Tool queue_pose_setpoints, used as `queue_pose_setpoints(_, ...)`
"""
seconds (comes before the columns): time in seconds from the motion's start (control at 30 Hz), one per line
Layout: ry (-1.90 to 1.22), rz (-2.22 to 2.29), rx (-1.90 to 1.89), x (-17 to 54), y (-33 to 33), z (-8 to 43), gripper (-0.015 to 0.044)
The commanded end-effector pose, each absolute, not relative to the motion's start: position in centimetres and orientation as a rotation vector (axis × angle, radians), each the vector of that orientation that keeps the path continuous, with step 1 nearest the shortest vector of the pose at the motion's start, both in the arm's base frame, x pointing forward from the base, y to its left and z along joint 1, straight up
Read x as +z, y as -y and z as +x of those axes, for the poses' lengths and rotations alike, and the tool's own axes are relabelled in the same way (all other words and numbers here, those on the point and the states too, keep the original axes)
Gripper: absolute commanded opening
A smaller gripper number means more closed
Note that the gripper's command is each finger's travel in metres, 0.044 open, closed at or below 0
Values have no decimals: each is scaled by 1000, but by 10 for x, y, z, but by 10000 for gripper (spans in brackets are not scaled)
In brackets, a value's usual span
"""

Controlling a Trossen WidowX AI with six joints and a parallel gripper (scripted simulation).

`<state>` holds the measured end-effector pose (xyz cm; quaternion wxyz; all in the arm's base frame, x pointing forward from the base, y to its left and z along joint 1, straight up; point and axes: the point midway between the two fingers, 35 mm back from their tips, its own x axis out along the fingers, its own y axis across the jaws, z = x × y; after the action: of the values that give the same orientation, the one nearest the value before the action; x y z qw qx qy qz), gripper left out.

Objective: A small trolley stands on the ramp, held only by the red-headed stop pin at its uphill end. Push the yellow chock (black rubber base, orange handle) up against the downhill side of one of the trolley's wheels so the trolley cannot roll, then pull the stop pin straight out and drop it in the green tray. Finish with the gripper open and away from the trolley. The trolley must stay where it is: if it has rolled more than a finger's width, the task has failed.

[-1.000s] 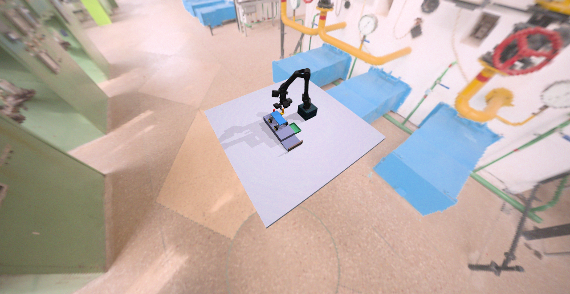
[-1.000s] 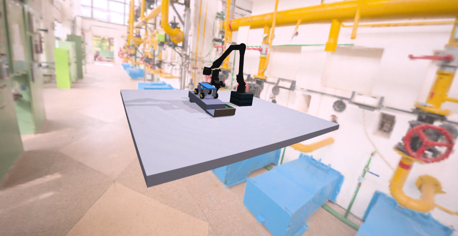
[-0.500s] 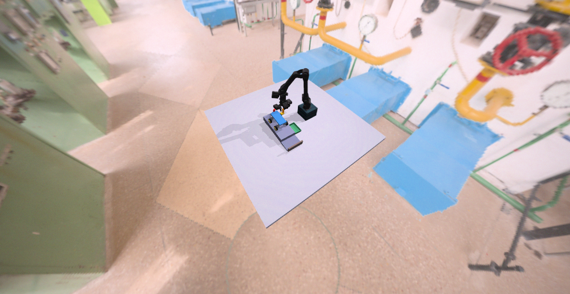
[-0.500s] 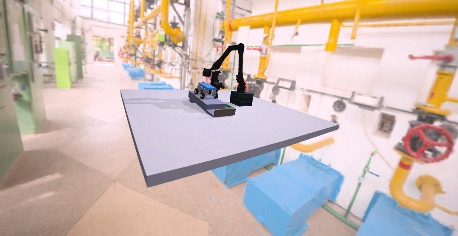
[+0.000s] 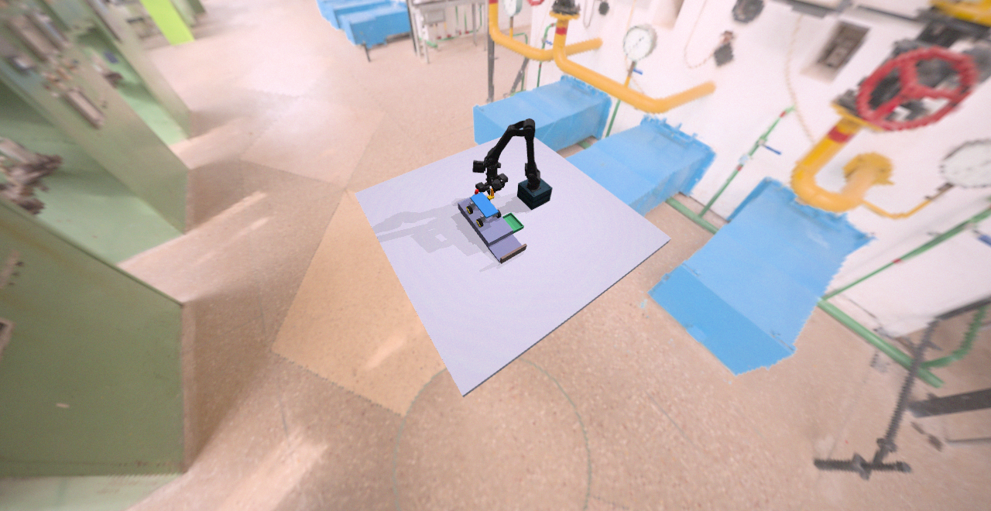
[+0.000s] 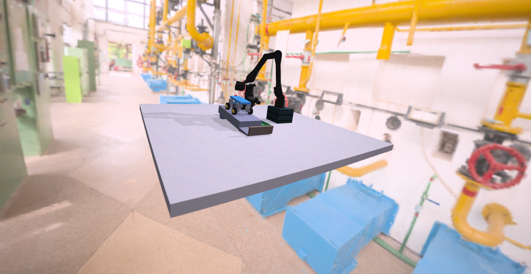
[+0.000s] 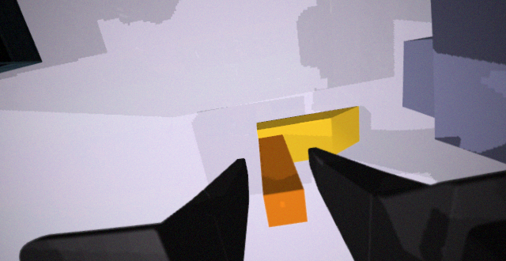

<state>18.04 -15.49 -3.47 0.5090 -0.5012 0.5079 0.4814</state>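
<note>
Ramp (image 5: pixel 488 232) (image 6: pixel 243 119) (image 7: pixel 466 103), bearing the unchocked trolley (image 5: pixel 484 205) (image 6: pixel 240 99); red-headed stop pin (image 5: pixel 476 191) (image 6: pixel 236 95) apparently in place. Chock (image 5: pixel 488 197) (image 7: pixel 312 128) stands beside the ramp. Gripper (image 5: pixel 491 189) (image 6: pixel 253 104) (image 7: pixel 277 160) jaws, partly open, flank its handle (image 5: pixel 492 191) (image 7: pixel 278 166), ungripped. Remaining: chocking, pin removal, tray (image 5: pixel 522 225) (image 6: pixel 265 123) deposit, withdrawal.

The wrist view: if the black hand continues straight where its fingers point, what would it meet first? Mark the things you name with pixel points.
Probably the orange upright handle (image 7: pixel 281 170) of the yellow chock (image 7: pixel 312 132), entering between the black fingertips; how deep is unclear.
</note>
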Motion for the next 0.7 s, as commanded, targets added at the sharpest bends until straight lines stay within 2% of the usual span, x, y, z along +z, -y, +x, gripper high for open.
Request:
queue_pose_setpoints(0.0,-1224,-1208,1159,-34,155,181,85)
queue_pose_setpoints(0.03,-1224,-1208,1159,-34,155,181,59)
queue_pose_setpoints(0.3,-1223,-1208,1159,-34,155,181,0)
queue_pose_setpoints(0.67,-1218,-1203,1171,1,152,176,0)
